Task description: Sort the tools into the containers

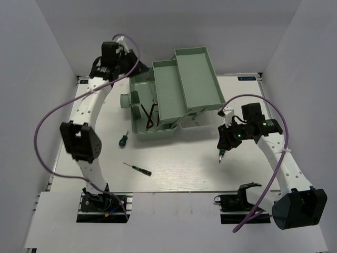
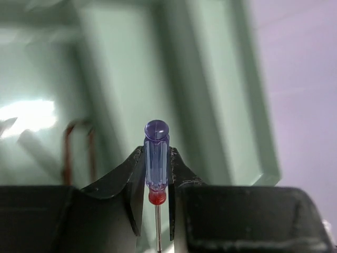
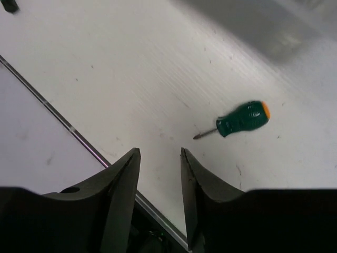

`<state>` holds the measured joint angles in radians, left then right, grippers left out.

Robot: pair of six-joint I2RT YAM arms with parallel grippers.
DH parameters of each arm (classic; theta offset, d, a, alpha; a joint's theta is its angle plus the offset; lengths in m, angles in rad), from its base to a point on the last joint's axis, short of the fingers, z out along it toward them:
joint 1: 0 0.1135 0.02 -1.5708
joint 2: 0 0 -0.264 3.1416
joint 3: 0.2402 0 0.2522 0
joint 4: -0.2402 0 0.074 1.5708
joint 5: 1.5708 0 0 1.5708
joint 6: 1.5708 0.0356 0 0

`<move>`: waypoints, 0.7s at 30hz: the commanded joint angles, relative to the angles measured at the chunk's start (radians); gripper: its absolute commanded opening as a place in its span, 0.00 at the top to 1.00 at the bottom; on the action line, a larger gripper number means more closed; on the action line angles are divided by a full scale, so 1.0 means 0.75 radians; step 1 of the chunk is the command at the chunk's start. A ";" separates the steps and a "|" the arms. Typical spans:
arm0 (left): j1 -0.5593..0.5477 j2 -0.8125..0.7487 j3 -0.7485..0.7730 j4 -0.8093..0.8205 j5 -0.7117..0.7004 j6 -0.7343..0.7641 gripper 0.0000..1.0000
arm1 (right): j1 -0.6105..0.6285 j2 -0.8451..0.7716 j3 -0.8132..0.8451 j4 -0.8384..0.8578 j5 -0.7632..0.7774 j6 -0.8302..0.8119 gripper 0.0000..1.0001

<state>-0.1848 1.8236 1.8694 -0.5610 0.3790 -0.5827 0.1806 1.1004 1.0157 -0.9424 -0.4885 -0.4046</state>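
The pale green toolbox [image 1: 197, 79] stands open at the back middle, its tiers folded out. Dark and reddish hex keys [image 1: 150, 115] lie in its lower tray. My left gripper [image 1: 112, 63] is raised at the box's far left. In the left wrist view it [image 2: 157, 161] is shut on a blue-purple screwdriver [image 2: 156, 147], with the blurred trays and a reddish hex key [image 2: 79, 145] behind. My right gripper [image 1: 225, 141] is open and empty over the table, and shows in the right wrist view [image 3: 160, 153]. A green screwdriver with an orange cap [image 3: 243, 119] lies just ahead of it [image 1: 221, 155].
A stubby green screwdriver [image 1: 123, 139] lies left of the toolbox's front corner. A thin dark screwdriver [image 1: 138, 168] lies on the white table [image 1: 184, 168] nearer the front. A purple cable [image 1: 47, 118] loops off the left arm. Grey walls enclose the table.
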 commanded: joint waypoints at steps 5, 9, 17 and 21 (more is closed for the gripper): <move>-0.156 0.340 0.487 0.016 0.239 0.004 1.00 | -0.006 -0.029 -0.203 0.091 0.132 0.030 0.46; -0.226 0.387 0.457 0.003 0.178 0.004 1.00 | -0.002 -0.005 -0.268 0.244 0.215 0.175 0.45; -0.253 0.416 0.424 0.003 0.065 0.004 0.88 | -0.002 0.014 -0.295 0.310 0.191 0.308 0.43; -0.253 0.450 0.471 -0.050 0.035 0.004 0.62 | -0.002 -0.003 -0.297 0.301 0.205 0.304 0.42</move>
<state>-0.3809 2.1590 2.1750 -0.5789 0.4335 -0.5827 0.1787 1.1145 0.7998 -0.7429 -0.3412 -0.1989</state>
